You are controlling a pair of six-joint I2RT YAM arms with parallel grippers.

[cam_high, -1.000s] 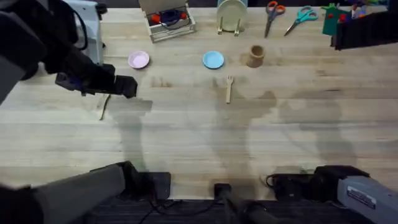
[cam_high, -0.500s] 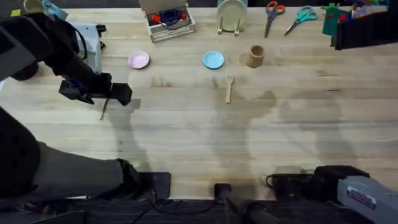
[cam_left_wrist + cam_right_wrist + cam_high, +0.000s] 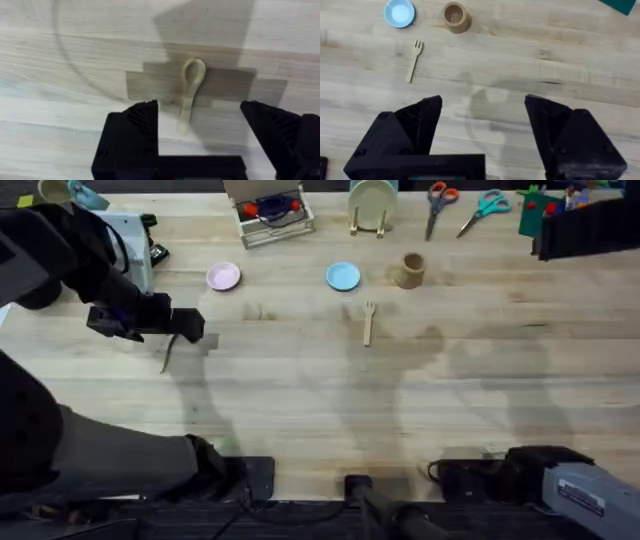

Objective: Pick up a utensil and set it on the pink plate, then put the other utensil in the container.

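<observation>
The left claw [image 3: 200, 137] hangs low over a little wooden spoon [image 3: 190, 90] on the table [image 3: 320, 410]. Its two black fingers are spread wide, one on each side of the spoon's handle, and nothing is pinched yet. So I think this is the first step: getting the spoon. Next the claw needs to drop a bit more and squeeze the thin handle, then carry it to the pink plate [image 3: 223, 276], which sits near the back of the table, not far off.

The fork [image 3: 368, 322] lies flat in the middle of the table. The brown cup [image 3: 409, 270] stands just behind it, beside a small blue plate [image 3: 343, 276]. That job comes later.

The right claw [image 3: 482, 130] waits near its base with its fingers spread wide and nothing in them.

The table is pale wood with streaks. At the back are two pairs of scissors [image 3: 440, 200], a green plate [image 3: 372, 200] on a stand, and a clear box [image 3: 270, 215].
</observation>
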